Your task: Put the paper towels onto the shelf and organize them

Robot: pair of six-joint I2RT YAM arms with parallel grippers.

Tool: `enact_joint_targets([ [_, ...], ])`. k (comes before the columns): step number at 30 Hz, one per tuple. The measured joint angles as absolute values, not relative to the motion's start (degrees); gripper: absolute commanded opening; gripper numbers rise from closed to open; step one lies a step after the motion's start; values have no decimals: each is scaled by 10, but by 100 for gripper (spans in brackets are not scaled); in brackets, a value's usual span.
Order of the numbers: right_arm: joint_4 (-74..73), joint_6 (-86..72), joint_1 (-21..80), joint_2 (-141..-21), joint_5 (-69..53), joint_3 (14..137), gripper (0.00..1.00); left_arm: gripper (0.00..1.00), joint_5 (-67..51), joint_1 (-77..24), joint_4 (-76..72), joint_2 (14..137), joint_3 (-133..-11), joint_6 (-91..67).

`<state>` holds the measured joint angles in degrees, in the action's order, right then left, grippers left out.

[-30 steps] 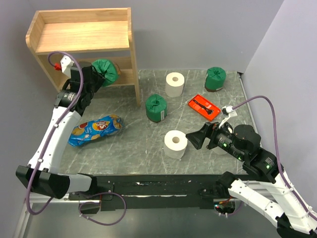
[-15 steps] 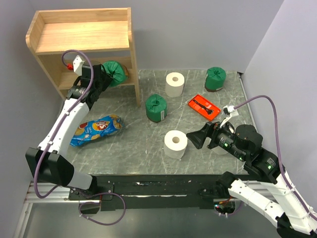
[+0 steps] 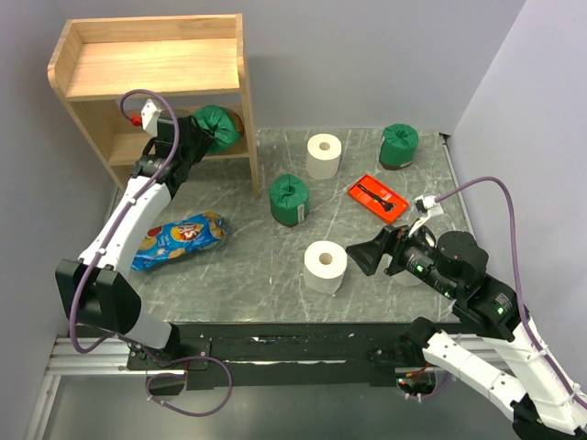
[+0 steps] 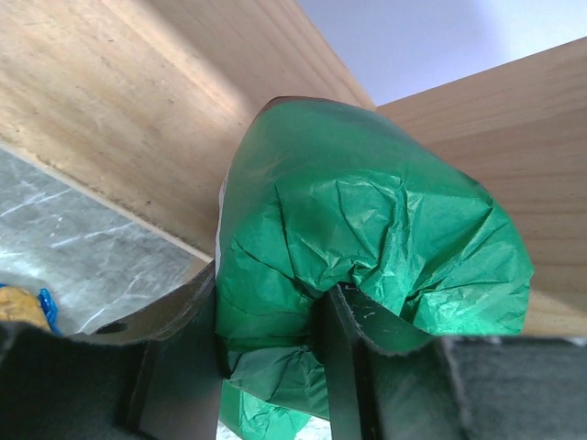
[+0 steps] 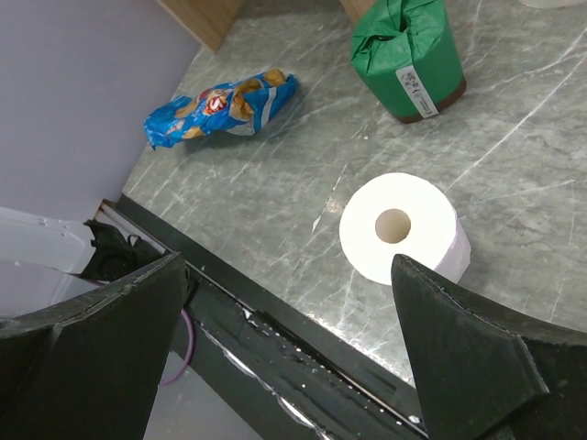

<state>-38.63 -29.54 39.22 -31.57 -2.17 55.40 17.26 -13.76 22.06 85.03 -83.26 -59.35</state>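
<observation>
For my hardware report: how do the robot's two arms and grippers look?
Both arms have white links and black joints. A purple cable loops along each. The left arm carries a small red-and-white part near its wrist; the right arm shows small green lights. The left gripper and right gripper have black fingers.
</observation>
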Motion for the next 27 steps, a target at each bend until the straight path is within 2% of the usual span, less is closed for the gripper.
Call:
enact_joint_targets([
  [10, -387, -295, 392, -316, -20, 555, 99, 70, 162, -137, 211, 851, -838, -588],
  [22, -388, -298, 392, -315, -20, 572, 99, 73, 141, -137, 191, 814, -838, -535],
  [27, -388, -298, 392, -305, -20, 570, 99, 77, 111, -138, 178, 721, -736, -488],
])
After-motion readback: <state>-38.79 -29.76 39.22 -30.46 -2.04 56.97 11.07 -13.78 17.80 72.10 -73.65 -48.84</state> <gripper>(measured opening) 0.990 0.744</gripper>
